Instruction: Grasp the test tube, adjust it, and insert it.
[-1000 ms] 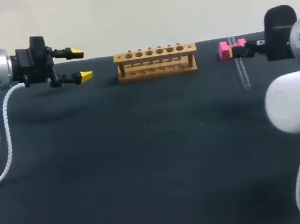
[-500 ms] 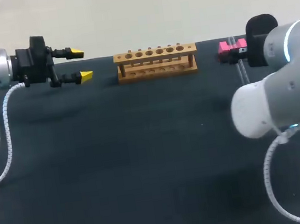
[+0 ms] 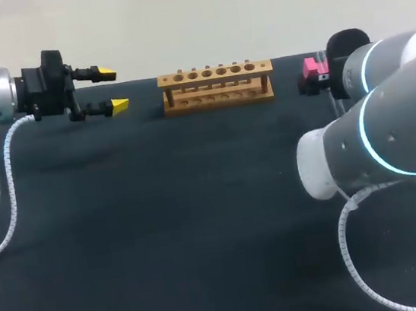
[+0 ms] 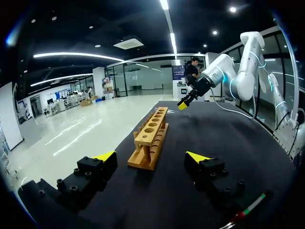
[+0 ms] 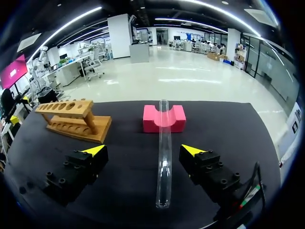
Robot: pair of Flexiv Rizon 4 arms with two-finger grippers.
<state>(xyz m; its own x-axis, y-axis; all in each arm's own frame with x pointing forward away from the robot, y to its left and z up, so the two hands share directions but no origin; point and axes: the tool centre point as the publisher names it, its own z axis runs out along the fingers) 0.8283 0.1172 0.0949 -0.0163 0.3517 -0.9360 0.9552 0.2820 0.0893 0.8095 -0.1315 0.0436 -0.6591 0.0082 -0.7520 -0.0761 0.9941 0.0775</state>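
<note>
A clear glass test tube point(image 5: 164, 157) lies on the black table, its far end resting in the notch of a pink block point(image 5: 164, 118) point(image 3: 310, 68). My right gripper point(image 5: 143, 150) hangs open over the tube, which runs between the fingers without touching them. The wooden test tube rack point(image 3: 216, 85) point(image 5: 71, 119) stands at the back middle, its several holes empty. In the head view my right arm point(image 3: 388, 124) hides most of the tube and its own gripper. My left gripper point(image 3: 111, 90) point(image 4: 151, 156) is open and empty at the back left, pointing along the rack point(image 4: 150, 143).
The black table top point(image 3: 164, 230) spreads wide between the arms and toward the front. The right arm's elbow and white cable point(image 3: 352, 259) hang over the table's right side.
My right arm has swung leftward, its hand now covering much of the tube in the head view. The left arm has kept still. Both grippers stayed open.
</note>
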